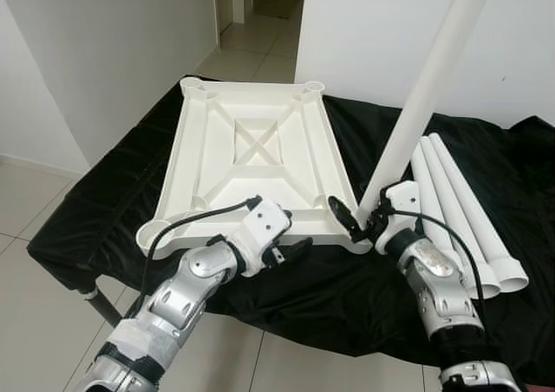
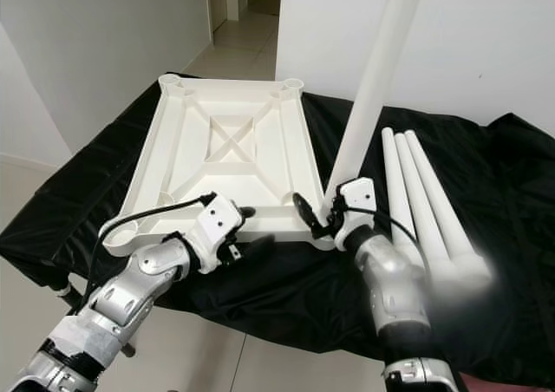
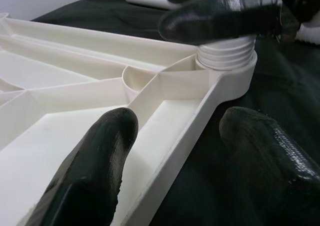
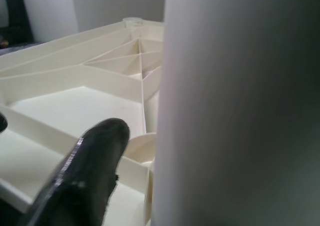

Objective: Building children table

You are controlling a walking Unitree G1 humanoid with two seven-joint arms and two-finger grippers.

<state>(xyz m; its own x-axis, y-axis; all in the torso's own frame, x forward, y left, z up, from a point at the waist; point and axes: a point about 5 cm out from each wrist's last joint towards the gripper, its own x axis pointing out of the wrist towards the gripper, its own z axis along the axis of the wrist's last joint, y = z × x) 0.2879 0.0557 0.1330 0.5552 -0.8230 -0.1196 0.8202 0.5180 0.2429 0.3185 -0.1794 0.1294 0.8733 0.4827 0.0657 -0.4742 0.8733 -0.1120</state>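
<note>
The white plastic tabletop (image 1: pixel 251 149) lies upside down on a table under a black cloth (image 1: pixel 347 288). At its near right corner socket a long white leg (image 1: pixel 425 88) stands tilted, with its threaded end (image 3: pixel 227 53) in the socket. My right gripper (image 1: pixel 360 214) is open around the leg just above the socket, and one finger (image 4: pixel 85 176) shows beside the tube (image 4: pixel 240 106). At the tabletop's near edge my left gripper (image 1: pixel 290 249) is open. Its fingers (image 3: pixel 100 156) straddle the rim (image 3: pixel 175 136), one inside and one over the cloth.
Three more white legs (image 1: pixel 460 210) lie side by side on the cloth to the right. White walls stand left and behind, with an open hallway (image 1: pixel 260 28) at the back. Tiled floor (image 1: pixel 35 305) lies below the table's near edge.
</note>
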